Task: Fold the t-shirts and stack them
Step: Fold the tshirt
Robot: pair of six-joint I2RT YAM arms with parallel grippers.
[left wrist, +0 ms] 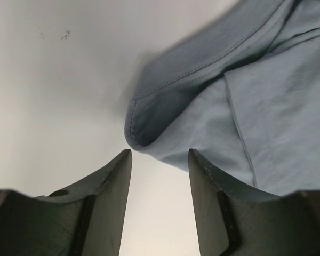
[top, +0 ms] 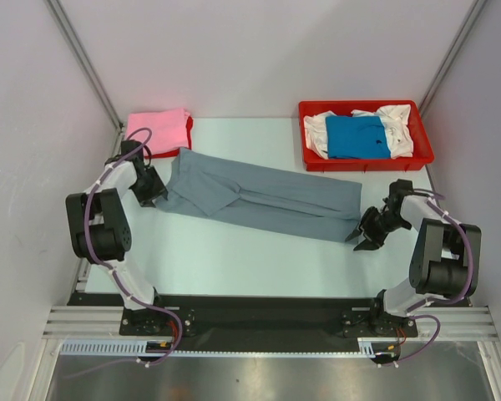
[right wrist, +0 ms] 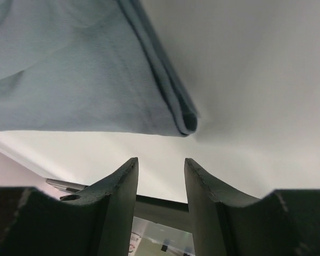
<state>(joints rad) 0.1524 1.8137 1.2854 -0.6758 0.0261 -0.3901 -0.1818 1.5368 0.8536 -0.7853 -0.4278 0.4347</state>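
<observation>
The slate grey t-shirt [top: 263, 196] lies on the table as a long folded strip, running from upper left to lower right. My left gripper [top: 154, 194] is open and empty at the strip's left end; the left wrist view shows that end's corner [left wrist: 149, 125] just ahead of the open fingers [left wrist: 109, 197]. My right gripper [top: 356, 238] is open and empty just off the strip's right end; the right wrist view shows that folded corner [right wrist: 184, 120] ahead of the fingers [right wrist: 120, 202]. A folded pink t-shirt [top: 157, 129] lies on a red one at the back left.
A red plastic tray [top: 366, 159] at the back right holds a bright blue t-shirt [top: 356, 136] on a white one [top: 397, 125]. White walls enclose the table on three sides. The arm bases and a black rail [top: 250, 313] run along the near edge.
</observation>
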